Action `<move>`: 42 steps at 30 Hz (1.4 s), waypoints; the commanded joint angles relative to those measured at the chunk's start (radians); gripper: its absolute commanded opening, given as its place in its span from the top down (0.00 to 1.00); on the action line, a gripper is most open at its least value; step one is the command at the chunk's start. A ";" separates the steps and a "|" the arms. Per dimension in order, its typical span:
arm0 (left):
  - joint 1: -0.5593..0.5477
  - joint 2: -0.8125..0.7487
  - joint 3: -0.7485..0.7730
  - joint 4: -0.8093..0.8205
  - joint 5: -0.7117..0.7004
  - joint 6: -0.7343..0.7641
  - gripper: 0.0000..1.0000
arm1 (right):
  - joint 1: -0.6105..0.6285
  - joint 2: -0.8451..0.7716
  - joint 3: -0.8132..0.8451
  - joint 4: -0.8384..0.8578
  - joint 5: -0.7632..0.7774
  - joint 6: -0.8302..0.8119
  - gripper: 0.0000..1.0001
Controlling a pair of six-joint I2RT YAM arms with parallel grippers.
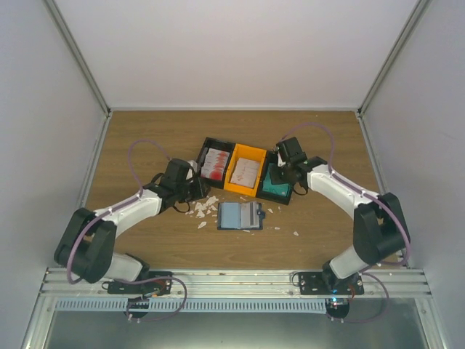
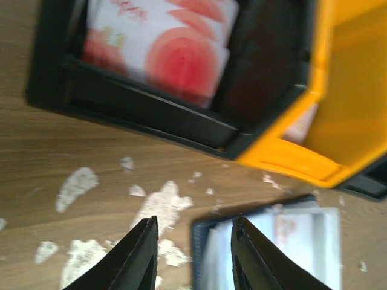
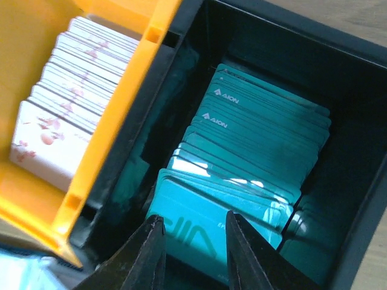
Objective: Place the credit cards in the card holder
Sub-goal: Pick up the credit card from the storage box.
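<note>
One card holder (image 1: pixel 240 216), open face up, long axis left-right

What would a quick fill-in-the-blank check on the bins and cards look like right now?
1. The cards under the right gripper are ____ in colour.
2. The middle bin of the three is ____.
3. The card holder in front of that bin lies ____, with its slots showing.

Missing words: teal; orange; open.
</note>
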 commanded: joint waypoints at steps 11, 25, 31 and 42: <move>0.113 0.251 0.122 0.014 -0.009 -0.009 0.69 | -0.024 0.251 0.138 0.012 -0.156 -0.217 0.71; 0.123 0.380 0.277 0.045 0.033 -0.011 0.68 | -0.024 0.424 0.324 -0.021 -0.282 -0.359 0.52; 0.104 0.335 0.213 0.073 0.076 -0.044 0.68 | -0.024 0.441 0.337 -0.122 -0.282 -0.401 0.51; -0.020 0.358 0.199 0.120 0.038 -0.108 0.66 | -0.025 0.516 0.391 -0.192 -0.207 -0.456 0.49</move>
